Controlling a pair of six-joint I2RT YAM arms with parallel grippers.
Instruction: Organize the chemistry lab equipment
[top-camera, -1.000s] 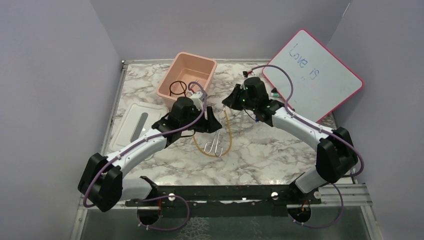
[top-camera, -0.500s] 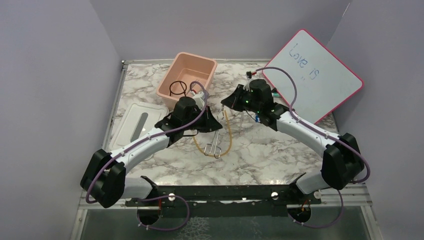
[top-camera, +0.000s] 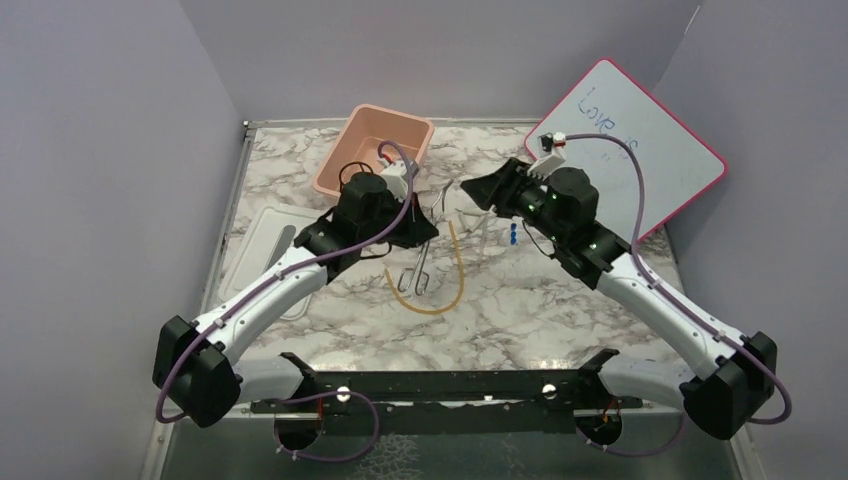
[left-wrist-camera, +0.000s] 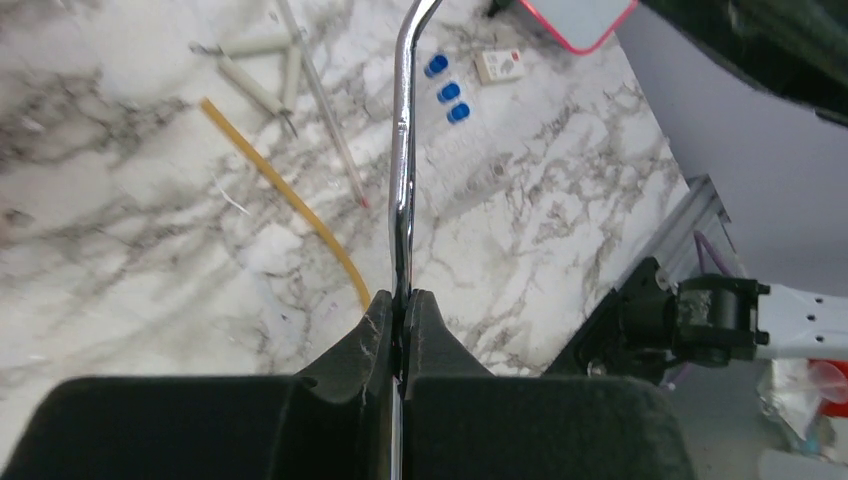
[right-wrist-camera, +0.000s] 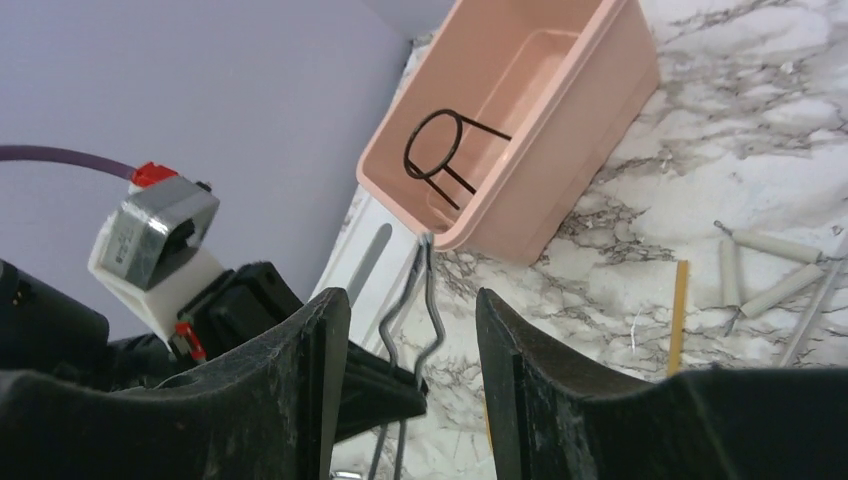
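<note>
My left gripper (left-wrist-camera: 402, 300) is shut on the thin metal tongs (left-wrist-camera: 402, 180), which stick out past its tips. From above, the tongs (top-camera: 420, 270) slant over the amber rubber tube (top-camera: 440, 295), a U lying on the marble. My right gripper (right-wrist-camera: 412, 310) is open a short way off, facing the left one, and the tongs' bent tips (right-wrist-camera: 425, 290) show in the gap between its fingers without touching them. The black wire ring (right-wrist-camera: 440, 150) lies inside the pink tub (right-wrist-camera: 520, 215). Three tiny blue pieces (left-wrist-camera: 447, 90) sit on the table.
The pink tub (top-camera: 345, 140) stands at the back, its white lid (top-camera: 262, 235) flat to its left. The red-framed whiteboard (top-camera: 640, 150) leans at the back right. White sticks (left-wrist-camera: 255, 80) and a thin rod (left-wrist-camera: 325, 100) lie beside the amber tube (left-wrist-camera: 290, 210).
My left gripper has shut on the tongs and raised them toward the tub. My right gripper has opened, and its arm has risen.
</note>
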